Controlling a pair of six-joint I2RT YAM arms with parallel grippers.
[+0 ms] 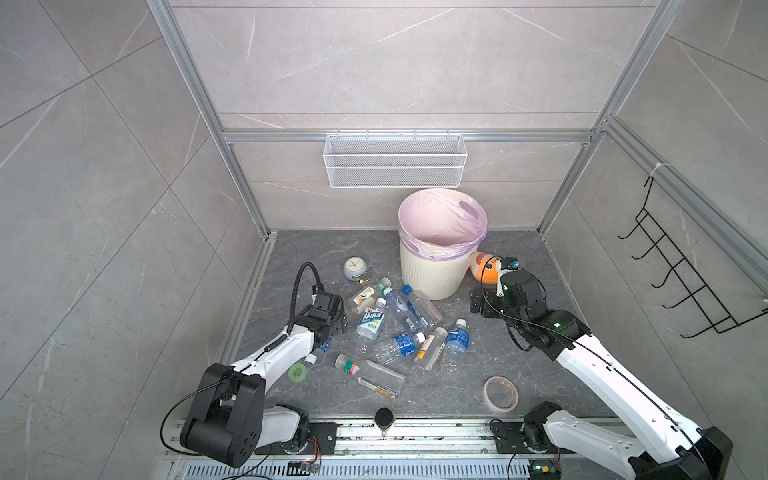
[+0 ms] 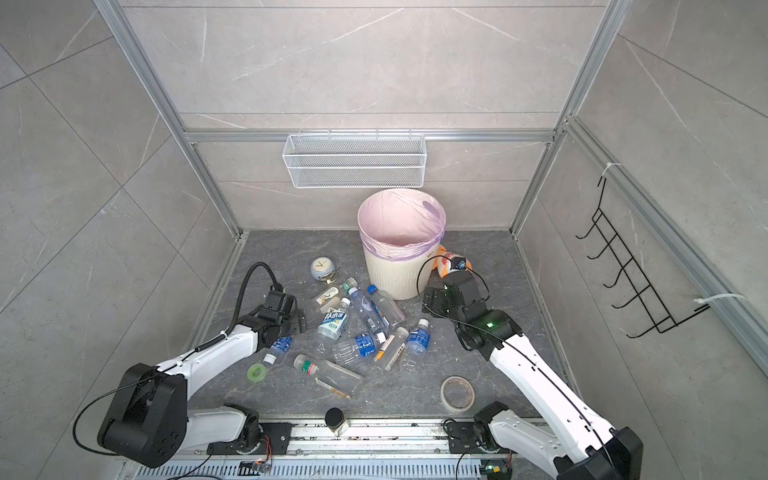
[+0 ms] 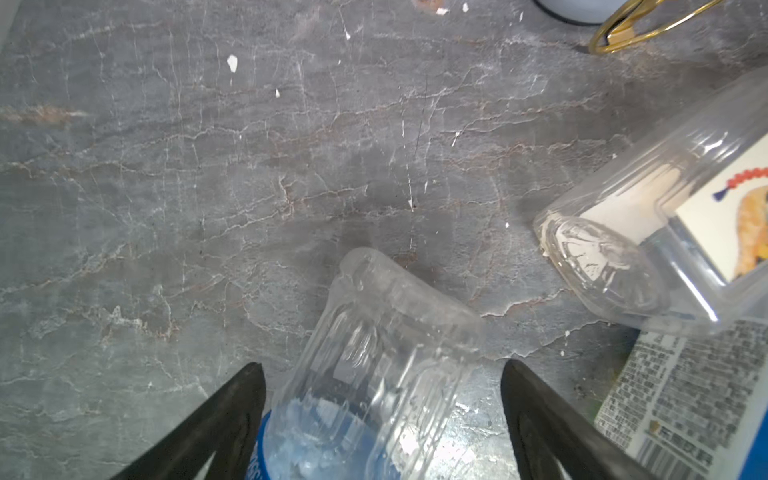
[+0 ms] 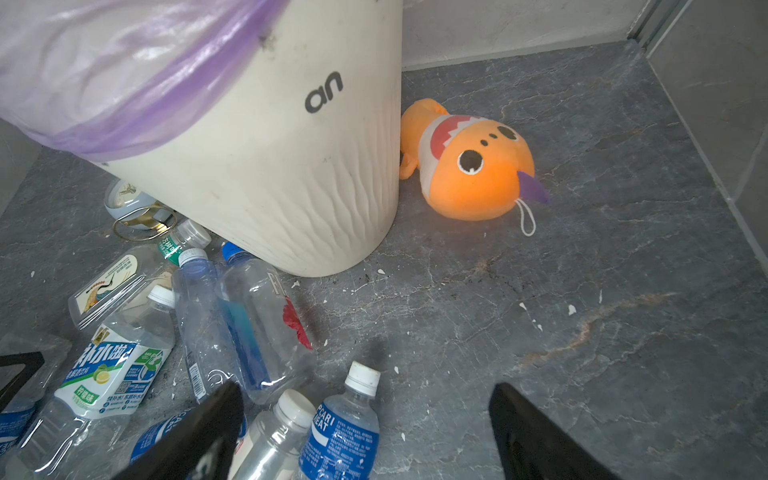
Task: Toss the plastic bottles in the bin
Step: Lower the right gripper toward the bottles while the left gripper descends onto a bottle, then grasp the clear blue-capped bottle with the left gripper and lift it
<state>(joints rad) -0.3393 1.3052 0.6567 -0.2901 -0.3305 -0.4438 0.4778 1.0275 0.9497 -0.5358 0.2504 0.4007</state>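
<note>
The place is a robotics lab cell dressed as a bathroom corner. Grey marbled tile panels (image 1: pixel 395 62) sit in an aluminium frame (image 1: pixel 270 136), with a white mesh basket (image 1: pixel 395 166), a black hook rack (image 1: pixel 685 266) and a metal mounting rail (image 1: pixel 415 434) along the front.

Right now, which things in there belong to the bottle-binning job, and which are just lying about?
For the job: plastic bottles, bin.
Just lying about: alarm clock, orange plush toy, beige tape roll, green tape roll, wire basket.
</note>
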